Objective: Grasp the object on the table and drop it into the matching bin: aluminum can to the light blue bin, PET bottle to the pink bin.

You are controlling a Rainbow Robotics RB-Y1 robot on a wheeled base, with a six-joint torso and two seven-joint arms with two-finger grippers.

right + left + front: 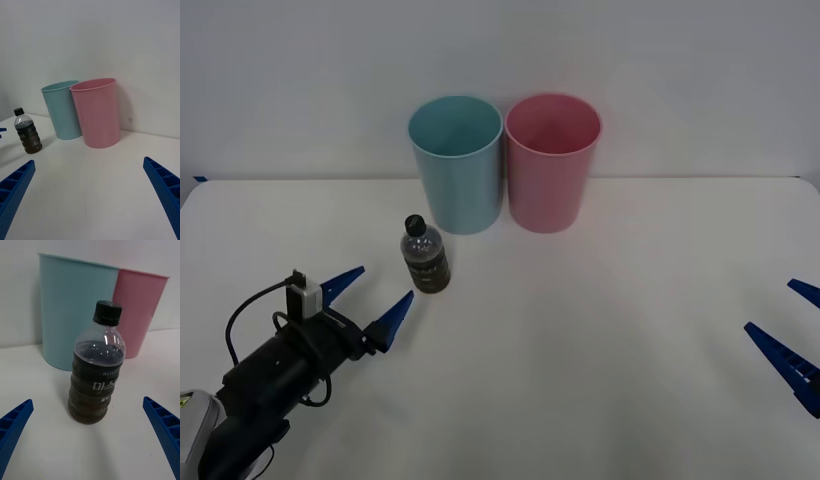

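A small clear PET bottle [424, 256] [96, 371] [27, 132] with a black cap and dark contents stands upright on the white table [580, 340], just in front of the light blue bin [457, 164] [73, 311] [63, 108]. The pink bin [551, 161] [98, 112] [140, 311] stands beside it on the right, the two nearly touching. My left gripper [370, 299] [90, 442] is open, a short way in front-left of the bottle, its blue fingers aimed at it. My right gripper [785, 325] [88, 198] is open at the table's right edge, far from the bottle.
A plain white wall rises behind the bins. The left arm's black body and cable [275, 355] lie over the table's front-left corner.
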